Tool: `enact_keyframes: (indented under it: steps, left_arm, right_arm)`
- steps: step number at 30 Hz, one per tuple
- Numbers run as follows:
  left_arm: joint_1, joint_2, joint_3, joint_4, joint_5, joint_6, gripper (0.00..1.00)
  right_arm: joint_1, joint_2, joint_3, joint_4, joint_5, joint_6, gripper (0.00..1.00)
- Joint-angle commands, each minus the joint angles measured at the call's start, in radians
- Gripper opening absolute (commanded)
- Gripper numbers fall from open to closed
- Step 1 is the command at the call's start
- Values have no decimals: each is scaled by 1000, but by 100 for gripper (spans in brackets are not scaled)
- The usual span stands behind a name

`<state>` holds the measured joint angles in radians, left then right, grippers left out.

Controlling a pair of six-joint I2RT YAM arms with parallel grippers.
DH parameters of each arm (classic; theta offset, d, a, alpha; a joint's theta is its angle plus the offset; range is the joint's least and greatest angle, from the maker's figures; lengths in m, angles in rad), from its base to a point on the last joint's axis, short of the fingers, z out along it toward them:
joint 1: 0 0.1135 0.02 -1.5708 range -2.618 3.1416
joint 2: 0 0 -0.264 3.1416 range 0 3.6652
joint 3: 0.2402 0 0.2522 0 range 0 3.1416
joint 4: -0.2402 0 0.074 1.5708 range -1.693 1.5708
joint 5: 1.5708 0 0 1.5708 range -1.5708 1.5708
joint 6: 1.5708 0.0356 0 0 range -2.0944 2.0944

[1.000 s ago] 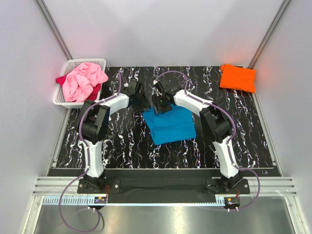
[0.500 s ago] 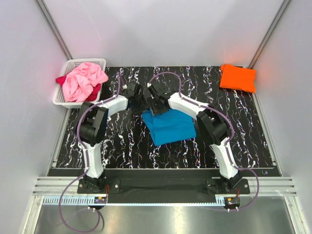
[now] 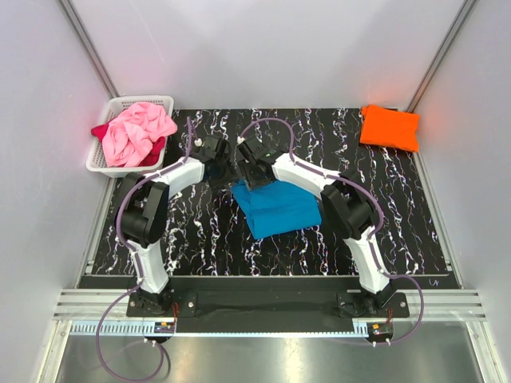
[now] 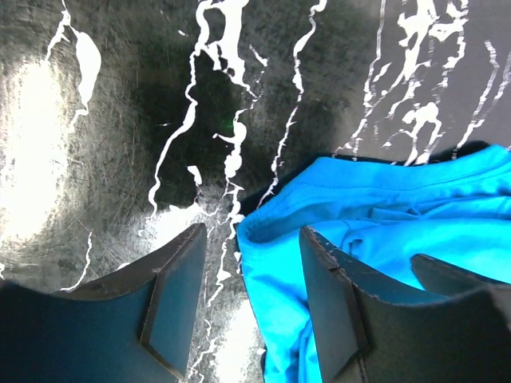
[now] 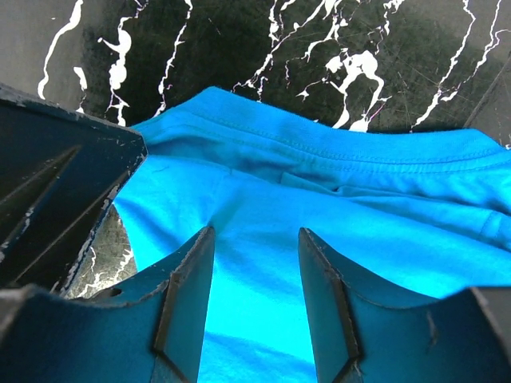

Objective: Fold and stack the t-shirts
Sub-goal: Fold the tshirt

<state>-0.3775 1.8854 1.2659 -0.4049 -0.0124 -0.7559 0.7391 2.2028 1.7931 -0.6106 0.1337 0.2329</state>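
Centrally, the folded turquoise t-shirt [image 3: 279, 209] lay on the tabletop [image 3: 399, 207], its long axis running left to right, the right end tilted slightly up-frame. The left end effector [image 4: 253, 233] and the right end effector [image 5: 255, 233] hung released over its upper-left corner, gripping nothing. The orange t-shirt [image 3: 389, 127] sat folded at upper right.

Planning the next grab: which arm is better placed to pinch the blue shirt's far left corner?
Probably left. The left gripper is open with a corner of the blue shirt between its fingers; the right gripper is open over flat cloth, the hem beyond its fingertips.
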Motion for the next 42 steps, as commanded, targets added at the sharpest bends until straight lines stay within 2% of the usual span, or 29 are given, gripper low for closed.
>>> enact_keyframes:
  steps: [1,4,11,24,27,32,33,35,42]
  left_arm:
    - [3,-45,-5,8,3,10,55]
    - [3,-13,7,6,46,1,55]
    - [2,17,7,3,48,-28,53]
    - [0,92,50,-2,104,-59,36]
    - [0,93,64,-3,103,-60,28]
    - [2,98,95,-2,115,-56,10]
    - [2,103,107,-2,118,-56,3]
    - [2,112,119,0,130,-54,0]
    - [2,104,159,37,155,-56,0]
  right_arm:
    - [22,-78,38,3,46,-1,54]
    - [29,-84,43,3,49,0,54]
    - [40,-84,35,0,38,6,54]
    - [46,-54,-12,8,12,34,52]
    - [46,-51,-32,12,4,39,44]
    - [46,-48,-54,15,6,49,17]
    - [46,-49,-55,15,9,49,12]
    - [46,-55,-58,15,14,51,0]
    - [51,-117,-67,15,27,54,0]
